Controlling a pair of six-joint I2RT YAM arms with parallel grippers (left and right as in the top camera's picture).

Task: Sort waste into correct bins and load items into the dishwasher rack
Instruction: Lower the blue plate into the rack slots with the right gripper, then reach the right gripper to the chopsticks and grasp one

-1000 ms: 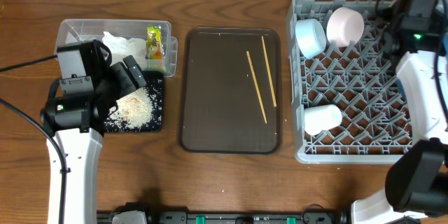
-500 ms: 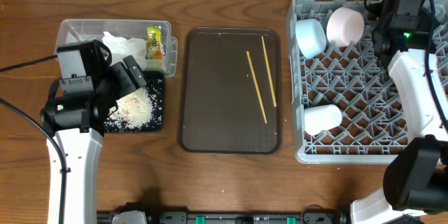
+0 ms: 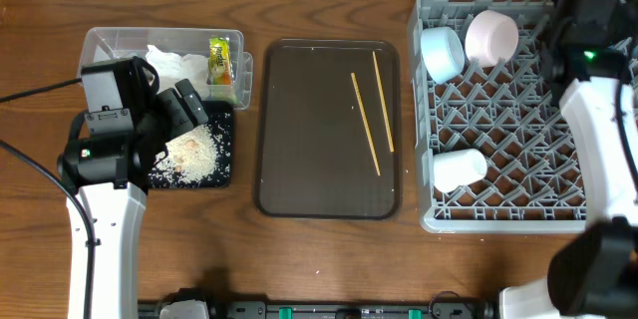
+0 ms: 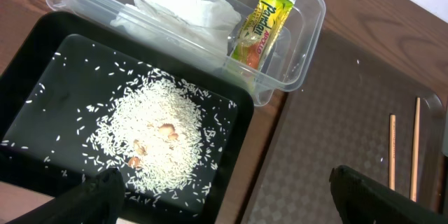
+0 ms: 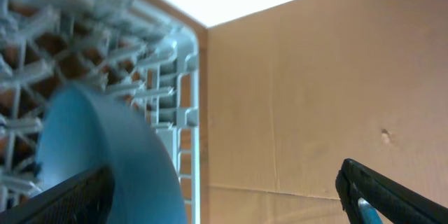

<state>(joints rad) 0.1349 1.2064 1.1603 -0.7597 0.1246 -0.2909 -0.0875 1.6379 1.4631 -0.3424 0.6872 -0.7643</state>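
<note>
right gripper sprang open, released large dark blue bowl; bowl leaned on edge in dishwasher rack far right corner. left gripper open, empty, above black tray. chopsticks remained unloaded.

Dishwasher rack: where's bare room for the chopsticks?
Free: the middle rows between the pale blue bowl and the white cup, and the front strip right of the cup. Crowded: far-left corner, with the white bowl; right arm covers the right edge.
</note>
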